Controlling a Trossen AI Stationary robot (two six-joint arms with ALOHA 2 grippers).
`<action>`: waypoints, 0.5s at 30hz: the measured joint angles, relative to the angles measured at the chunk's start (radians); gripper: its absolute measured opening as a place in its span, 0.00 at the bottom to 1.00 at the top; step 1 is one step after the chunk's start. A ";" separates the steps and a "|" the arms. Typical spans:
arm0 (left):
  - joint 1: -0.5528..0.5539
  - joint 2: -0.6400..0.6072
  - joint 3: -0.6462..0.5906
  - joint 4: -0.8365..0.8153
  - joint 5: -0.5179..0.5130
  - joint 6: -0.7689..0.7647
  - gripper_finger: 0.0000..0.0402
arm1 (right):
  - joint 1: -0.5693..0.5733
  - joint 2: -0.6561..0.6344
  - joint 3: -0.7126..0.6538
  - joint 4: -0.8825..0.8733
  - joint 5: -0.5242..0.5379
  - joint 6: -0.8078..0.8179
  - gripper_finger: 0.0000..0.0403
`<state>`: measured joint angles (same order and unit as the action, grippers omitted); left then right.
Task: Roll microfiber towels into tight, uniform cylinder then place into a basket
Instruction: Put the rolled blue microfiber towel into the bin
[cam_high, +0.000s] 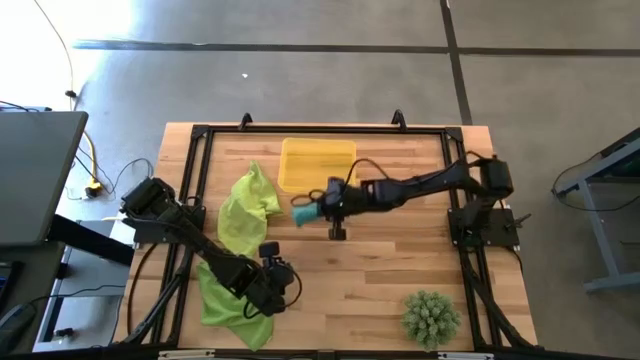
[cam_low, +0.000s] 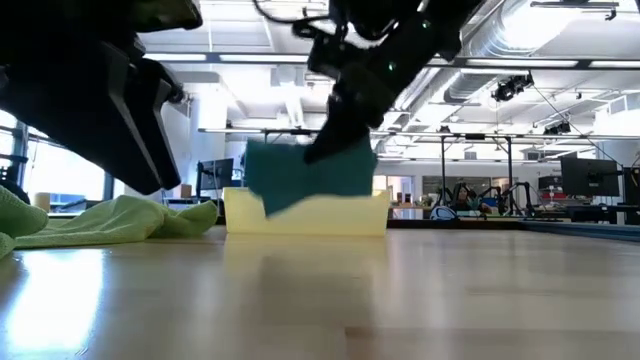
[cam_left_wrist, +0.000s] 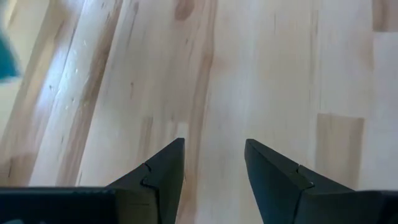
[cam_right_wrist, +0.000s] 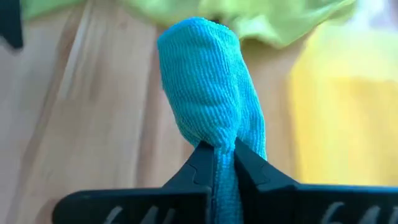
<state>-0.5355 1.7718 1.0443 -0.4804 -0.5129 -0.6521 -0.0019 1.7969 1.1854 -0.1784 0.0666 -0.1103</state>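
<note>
A rolled teal towel (cam_right_wrist: 208, 87) hangs above the table just in front of the yellow basket (cam_high: 318, 163), with my right gripper (cam_right_wrist: 225, 152) shut on it. One lime-green towel (cam_high: 247, 207) lies crumpled to the left of the basket, and another (cam_high: 222, 300) is spread at the near left edge. My left gripper (cam_left_wrist: 214, 163) stands open over bare wood beside the near green towel, with nothing between its fingers. My right gripper pinches the teal roll (cam_right_wrist: 219, 140) between its two fingers, squeezing it narrow where they meet. The fingers come from the table's right, slanting down. The roll (cam_low: 308, 178) is lifted clear of the table, hanging roughly level in front of the basket.
A spiky green ball-shaped plant (cam_high: 431, 316) sits at the near right corner. A black frame (cam_high: 320, 130) runs round the table's edges. Bare wood lies between the two arms.
</note>
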 joint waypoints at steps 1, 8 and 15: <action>0.004 0.000 0.001 -0.007 0.000 0.000 0.39 | -0.015 -0.014 0.000 0.006 0.004 -0.010 0.01; 0.025 0.000 0.000 -0.046 0.008 0.015 0.39 | -0.126 -0.073 0.003 0.056 0.137 -0.157 0.01; 0.039 -0.005 0.000 -0.083 0.009 0.016 0.39 | -0.253 -0.002 0.004 0.139 0.212 -0.298 0.01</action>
<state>-0.4969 1.7672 1.0443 -0.5639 -0.5037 -0.6357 -0.2550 1.7946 1.1892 -0.0396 0.2790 -0.4081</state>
